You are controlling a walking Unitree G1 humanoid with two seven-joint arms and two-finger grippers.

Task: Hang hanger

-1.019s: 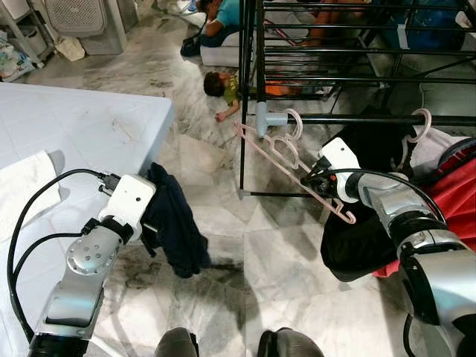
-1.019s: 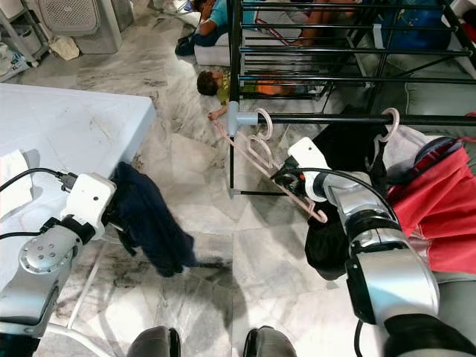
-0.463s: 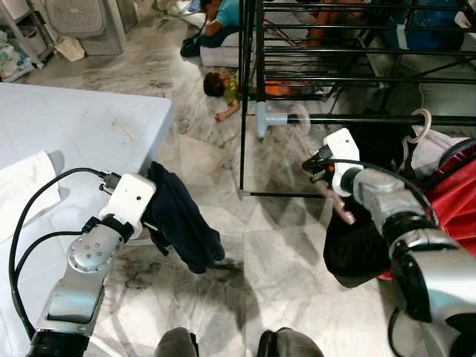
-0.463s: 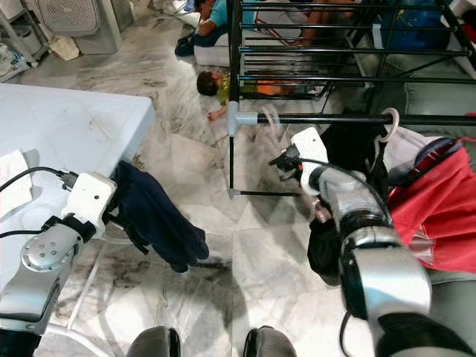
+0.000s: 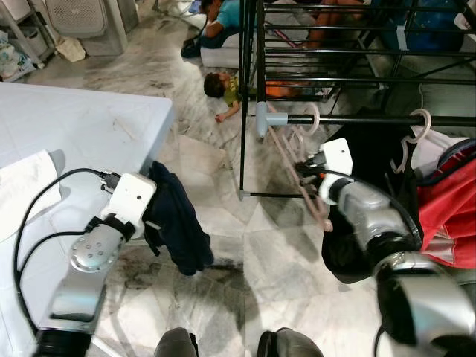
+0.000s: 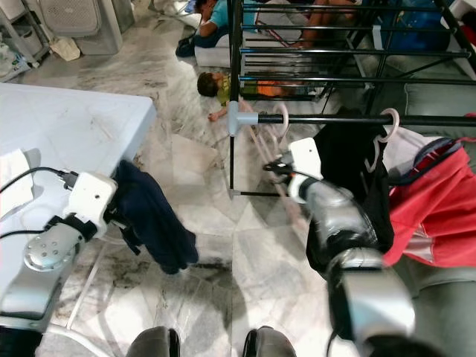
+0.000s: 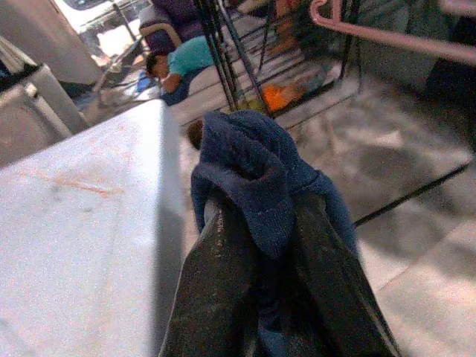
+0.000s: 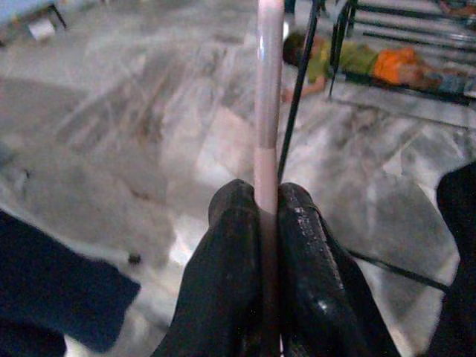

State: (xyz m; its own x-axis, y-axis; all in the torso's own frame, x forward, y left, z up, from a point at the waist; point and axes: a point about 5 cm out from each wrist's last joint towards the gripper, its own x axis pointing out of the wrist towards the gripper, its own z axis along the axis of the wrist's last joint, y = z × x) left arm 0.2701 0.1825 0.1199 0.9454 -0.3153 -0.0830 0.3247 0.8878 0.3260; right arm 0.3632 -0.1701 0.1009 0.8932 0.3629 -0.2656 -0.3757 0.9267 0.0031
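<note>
Hanger: the pink hanger (image 5: 297,160) slants down from the black rail (image 5: 387,120) of the drying rack (image 5: 249,89); its hook (image 5: 312,117) sits at the rail, near the grey end fitting (image 5: 268,119), though blur hides whether it is fully over.
Right end effector: the right end effector (image 8: 256,223) is clenched on the hanger's thin bar, fingers (image 8: 309,260) pressed on both sides.
Left end effector: the left end effector (image 7: 260,253) is clamped on a dark blue garment (image 5: 175,219), which dangles off the tabletop's (image 5: 82,126) near corner toward the floor.
Risk, hook: if the hook only rests against the rail, letting go would probably drop the hanger onto the marble floor (image 5: 223,245).
Risk, rail end: the hook lies close to the rail's closed end, so a sideways tug could bump it against the grey fitting.
Risk, neighbours: the black garment (image 5: 368,193) and red garment (image 5: 450,216) hang just beside the arm; a wide withdrawal might snag them.
Risk, people: a small child (image 5: 223,88) lies on the floor beyond the rack, so a falling hanger matters.
</note>
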